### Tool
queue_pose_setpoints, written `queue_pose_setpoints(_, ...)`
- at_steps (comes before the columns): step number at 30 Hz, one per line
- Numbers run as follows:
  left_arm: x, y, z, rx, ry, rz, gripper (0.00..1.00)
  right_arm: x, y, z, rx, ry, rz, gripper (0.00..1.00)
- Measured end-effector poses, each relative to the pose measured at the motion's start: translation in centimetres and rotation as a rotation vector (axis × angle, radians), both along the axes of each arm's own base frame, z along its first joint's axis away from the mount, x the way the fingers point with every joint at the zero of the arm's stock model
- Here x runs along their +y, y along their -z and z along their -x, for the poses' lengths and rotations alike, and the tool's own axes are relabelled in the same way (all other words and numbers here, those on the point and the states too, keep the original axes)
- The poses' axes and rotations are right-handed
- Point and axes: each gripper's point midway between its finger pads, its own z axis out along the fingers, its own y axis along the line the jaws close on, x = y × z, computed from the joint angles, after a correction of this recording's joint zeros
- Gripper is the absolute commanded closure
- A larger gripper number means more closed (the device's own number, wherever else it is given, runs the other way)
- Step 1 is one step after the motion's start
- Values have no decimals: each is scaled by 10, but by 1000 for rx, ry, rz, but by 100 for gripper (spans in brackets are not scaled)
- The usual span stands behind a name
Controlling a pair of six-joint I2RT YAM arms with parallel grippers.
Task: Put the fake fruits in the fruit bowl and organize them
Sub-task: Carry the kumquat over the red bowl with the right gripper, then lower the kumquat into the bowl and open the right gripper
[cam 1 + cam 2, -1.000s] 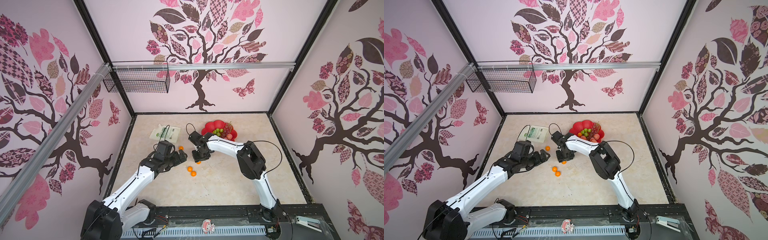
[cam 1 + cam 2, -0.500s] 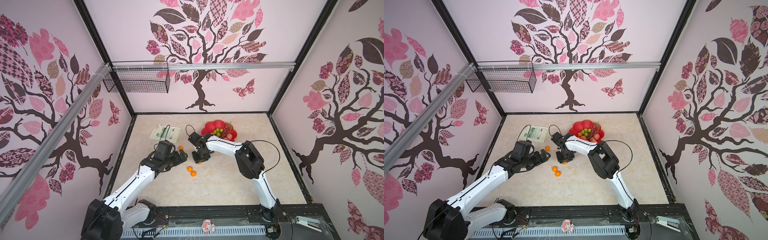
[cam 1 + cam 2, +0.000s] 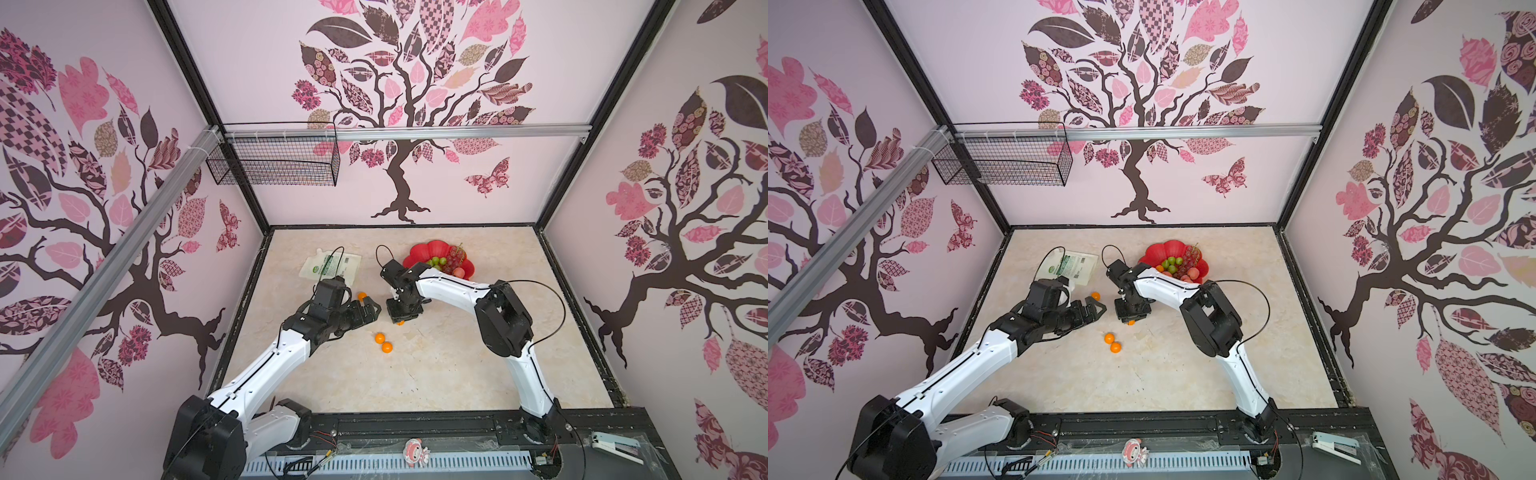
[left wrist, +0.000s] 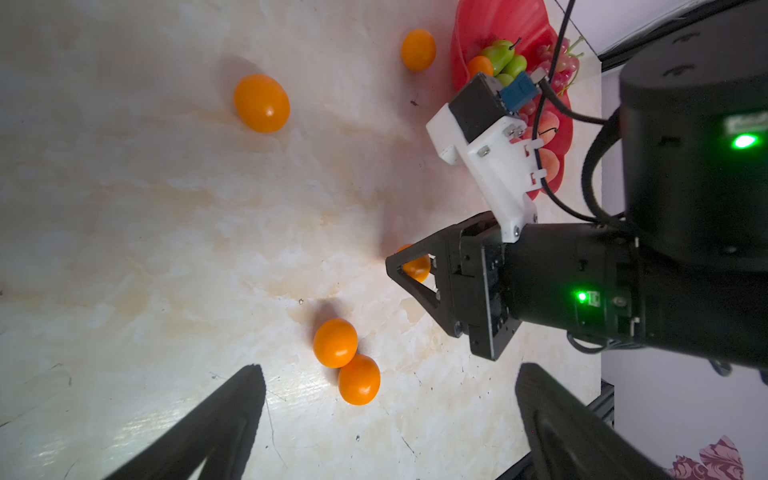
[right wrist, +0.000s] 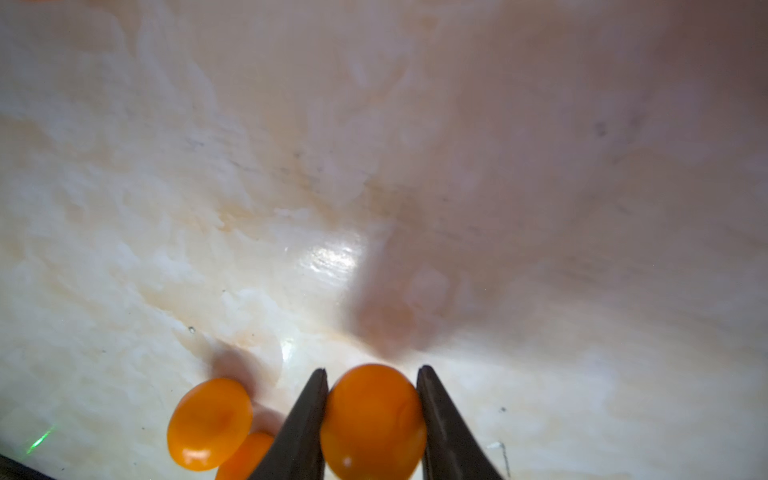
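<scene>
Pick in progress: right gripper point(image 5: 372, 369) points down at the table point(image 3: 415, 374), both fingers pressed on opposite sides of one orange ball point(image 5: 373, 422), so it's clamped on it. Ball is at or just off the surface, can't tell which. Grip sits across the ball's widest part, likely so the smooth round plastic doesn't squirt out. The red bowl point(image 3: 419, 251) is near the back of the table, just behind this arm's wrist. It holds green pears point(image 3: 436, 261), a grape bunch point(image 3: 455, 255) and a peach point(image 3: 458, 272), crowded to its front and right. Back petals are bare, so there's room for balls. The left gripper point(image 3: 369, 309) is wide open with nothing in it, well above the table just beside the right one. It's aimed at a touching pair of balls point(image 3: 379, 338); looks staged for the next pick, parked clear of the right arm. One loose ball point(image 3: 362, 296) sits right next to it, another ball point(image 4: 417, 50) just beside the bowl rim. White pouch point(image 3: 330, 266) lies flat by the left arm, not part of the job. My read: lift the pinched ball, short carry to the bowl. Several balls are outside, so well short of done.
</scene>
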Motion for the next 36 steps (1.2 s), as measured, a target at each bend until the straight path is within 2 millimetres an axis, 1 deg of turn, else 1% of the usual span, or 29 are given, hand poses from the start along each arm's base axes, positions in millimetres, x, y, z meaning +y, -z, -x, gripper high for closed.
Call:
queue_pose_setpoints(3,-6,-7,-7,-18,19,1,2,-14,-23,-15,-27,46,-44,67)
queue_pose_setpoints(7,-19,-17,-20,-41,50,-4,2,-34,-59,-39,-94,111,-107,67)
queue_pose_setpoints(10,-31,-24,-32,-59,72,-11,2,-50,-72,-54,-122,155,-125,67)
queue_pose_setpoints(16,-56,-33,-55,-88,119,-31,2,-71,-73,-72,-133,211,-116,67)
queue_pose_setpoints(19,-64,-34,-67,-93,127,-39,2,-74,-79,-87,-162,224,-115,67)
queue_pose_setpoints(22,-69,-35,-77,-96,126,-43,2,-73,-78,-100,-184,227,-107,67)
queue_pose_setpoints(25,-72,-34,-83,-94,126,-48,2,-76,-68,-109,-182,236,-82,67)
queue_pose_setpoints(31,-71,-25,-85,-78,119,-64,2,-77,-42,-116,-149,243,-30,65)
queue_pose_setpoints(36,-73,-14,-86,-50,122,-77,2,-76,-32,-121,-137,241,-8,63)
